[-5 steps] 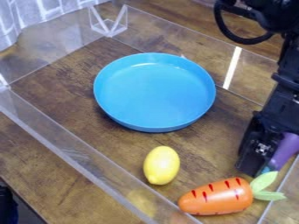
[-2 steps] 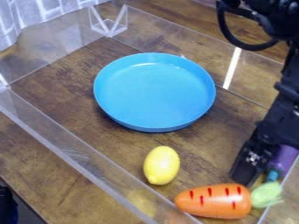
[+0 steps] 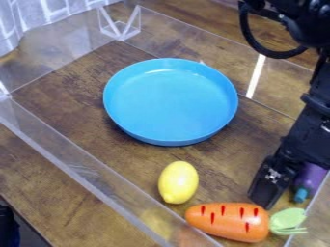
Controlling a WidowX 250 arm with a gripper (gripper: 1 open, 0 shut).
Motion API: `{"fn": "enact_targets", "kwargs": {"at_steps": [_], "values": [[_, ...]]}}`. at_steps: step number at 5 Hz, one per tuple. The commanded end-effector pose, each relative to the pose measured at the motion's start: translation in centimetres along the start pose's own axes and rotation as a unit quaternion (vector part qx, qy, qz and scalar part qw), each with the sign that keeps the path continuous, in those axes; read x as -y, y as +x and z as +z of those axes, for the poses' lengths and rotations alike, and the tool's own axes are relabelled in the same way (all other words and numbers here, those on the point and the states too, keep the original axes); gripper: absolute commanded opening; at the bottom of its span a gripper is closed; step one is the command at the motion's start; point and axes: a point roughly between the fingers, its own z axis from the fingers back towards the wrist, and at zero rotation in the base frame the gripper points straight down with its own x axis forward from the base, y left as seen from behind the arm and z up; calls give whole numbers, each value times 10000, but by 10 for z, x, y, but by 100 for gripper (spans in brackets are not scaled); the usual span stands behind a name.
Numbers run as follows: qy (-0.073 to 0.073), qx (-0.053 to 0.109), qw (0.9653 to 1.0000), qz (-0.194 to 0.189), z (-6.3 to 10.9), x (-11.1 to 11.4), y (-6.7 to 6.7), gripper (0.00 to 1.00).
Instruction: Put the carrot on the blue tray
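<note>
The orange carrot (image 3: 229,220) lies on its side at the front right of the wooden table, its pale green top (image 3: 288,222) pointing right. My black gripper (image 3: 273,190) hangs open just above and behind the carrot's leafy end, close to it; I cannot tell if it touches. Nothing is held between the fingers. The round blue tray (image 3: 171,100) sits empty in the middle of the table, well to the left and behind the gripper.
A yellow lemon (image 3: 179,181) lies just left of the carrot. A purple eggplant (image 3: 311,178) is partly hidden behind the gripper at the right edge. Clear plastic walls (image 3: 77,169) fence the table on all sides.
My gripper has come down and slightly left toward the carrot. The carrot has slid left and turned, now lying lower in the view with its green top further down.
</note>
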Motion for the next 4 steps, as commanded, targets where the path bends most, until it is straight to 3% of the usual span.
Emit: {"fn": "enact_targets", "kwargs": {"at_steps": [1, 4], "values": [[-214, -239, 9987, -392, -15, 14, 9, 100], [-402, -478, 9954, -720, -21, 33, 9, 100]]}}
